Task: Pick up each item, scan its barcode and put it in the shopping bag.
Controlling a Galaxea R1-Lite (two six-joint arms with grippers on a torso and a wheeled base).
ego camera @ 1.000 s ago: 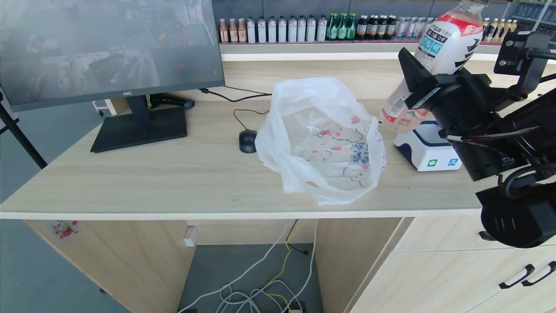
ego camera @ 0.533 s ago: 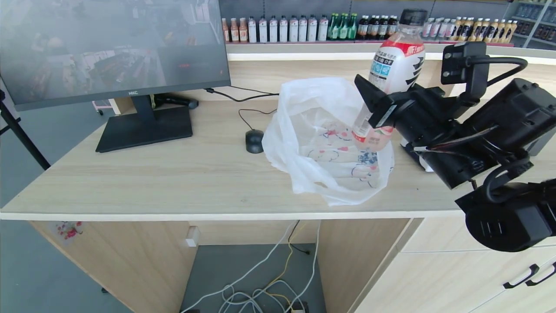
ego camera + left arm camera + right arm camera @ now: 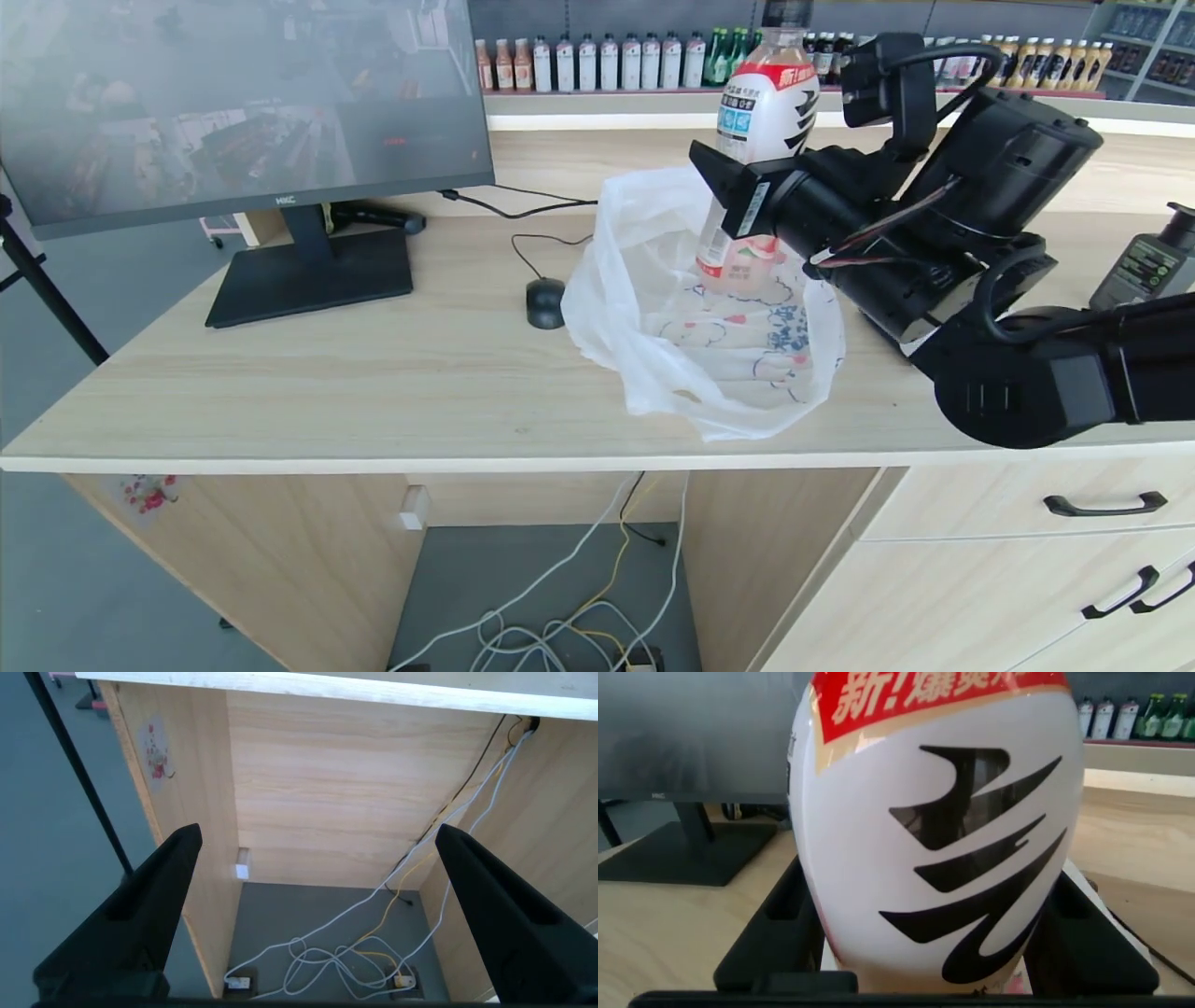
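The bottle (image 3: 761, 140) is in the air above the shopping bag (image 3: 691, 373), with its base just over the 12 o'clock part of the bag's open mouth. Its long axis is nearly upright, the cap leaning a little toward 1 o'clock. In the right wrist view the bottle (image 3: 943, 840) sits between the two dark fingers, so the right end effector (image 3: 747, 191) is clenched on its lower body, below the red band of the label. The right arm comes to it from about 4 o'clock.

The bag lies on the table (image 3: 373, 373) with its mouth slumped and turned toward 6 o'clock. Its thin far wall rises behind the bottle's base. I cannot tell if the base already touches the plastic.

I judge that the coming move is a descent. The bag's hollow is below the bottle and slightly toward 6 o'clock. An upright bottle would stay steadier, because the soft rim may fold under it.

The left end effector (image 3: 318, 840) is released, nothing between its fingers. It hangs below the table edge, facing the cables (image 3: 327, 957) on the floor, so the right arm is much nearer.

A mouse (image 3: 544, 303) lies at 9 o'clock of the bag, and a monitor (image 3: 233, 103) stands at 10 o'clock.
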